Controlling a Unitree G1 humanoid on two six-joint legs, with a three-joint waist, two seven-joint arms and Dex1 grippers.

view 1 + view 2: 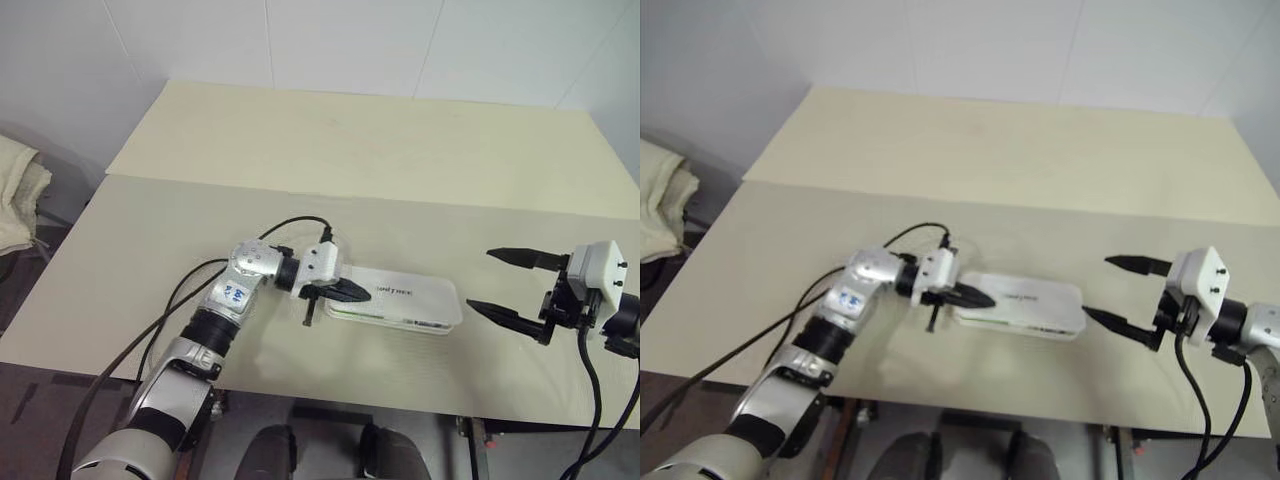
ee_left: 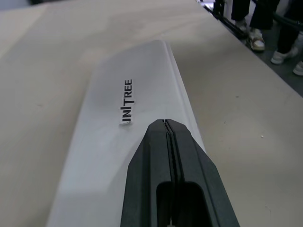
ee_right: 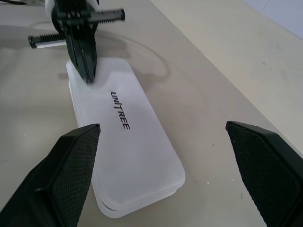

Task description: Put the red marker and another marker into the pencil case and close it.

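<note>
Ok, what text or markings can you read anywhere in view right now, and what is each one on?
"UNITREE": dark lettering on the lid of the pencil case, which lies flat on the table with the lid down.
A small blue mark on the left arm's silver forearm: too small to read.
No other words, numbers or signs can be read.

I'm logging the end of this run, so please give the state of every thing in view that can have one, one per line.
pencil case: lid down, lying flat on the table; markers not visible outside it.
left end effector: shut, holding nothing, tip over the case's lid near its left end.
right end effector: open wide, holding nothing, off the case's right end and apart from it.
</note>
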